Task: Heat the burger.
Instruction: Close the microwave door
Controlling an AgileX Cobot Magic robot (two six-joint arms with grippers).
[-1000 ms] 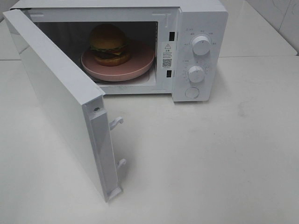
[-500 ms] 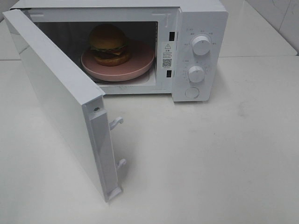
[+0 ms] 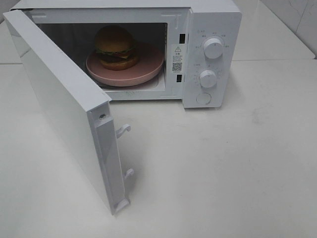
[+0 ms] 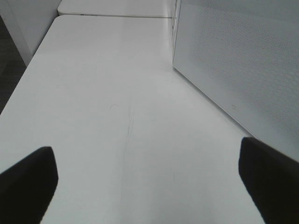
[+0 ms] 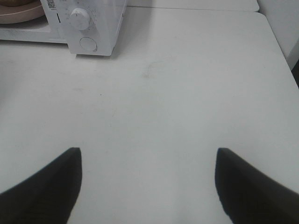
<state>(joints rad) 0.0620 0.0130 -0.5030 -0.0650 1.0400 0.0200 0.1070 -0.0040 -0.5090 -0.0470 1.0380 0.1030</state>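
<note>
The burger, with a golden-brown bun, lettuce and dark patty, sits on a pink plate inside the white microwave. The microwave door stands wide open, swung out toward the front left. Neither arm shows in the high view. My left gripper is open over bare table beside the door's outer face, nothing between its fingers. My right gripper is open too, empty, well back from the microwave's control panel.
Two white knobs and a round button sit on the microwave's right panel. Door latch hooks stick out of the door's free edge. The white table's left edge drops to a dark floor.
</note>
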